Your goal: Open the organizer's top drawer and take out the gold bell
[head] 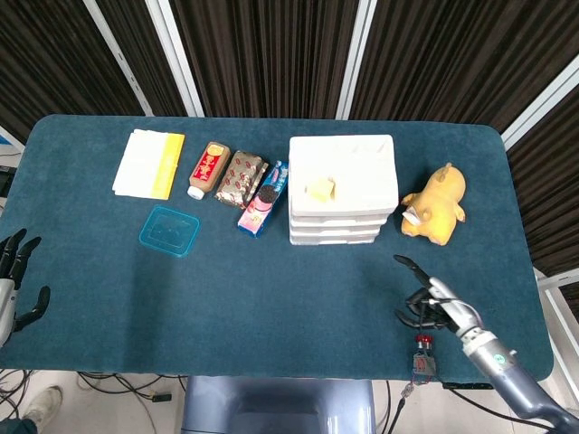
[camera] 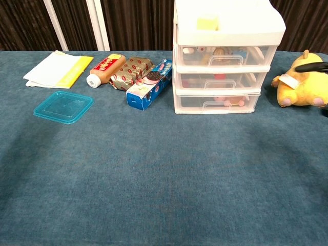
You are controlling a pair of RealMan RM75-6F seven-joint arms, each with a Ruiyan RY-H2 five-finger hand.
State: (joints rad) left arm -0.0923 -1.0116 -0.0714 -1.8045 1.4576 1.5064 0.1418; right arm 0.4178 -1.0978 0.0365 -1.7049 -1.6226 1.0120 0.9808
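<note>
Blue tabletop (head: 271, 298): I had my right hand (head: 432, 303) spread, empty, near-right of the organizer (head: 343, 188), top drawer (camera: 225, 55) shut, its handle next.

At the lower right of the head view, the right hand (head: 432, 303) is showing slim black fingers (head: 404, 263) running out of a pale silver-grey metal palm. Behind it, a silver cylindrical wrist cuff (head: 478, 340) is joining onto a blue-grey forearm tube (head: 529, 397) that is running off the bottom corner. At the left edge, the left hand (head: 13, 283) is showing the same black segmented fingers on a light grey palm (only part of it is fitting inside the frame). In the chest view, a single black fingertip (camera: 311, 66) is showing at the right edge.
</note>
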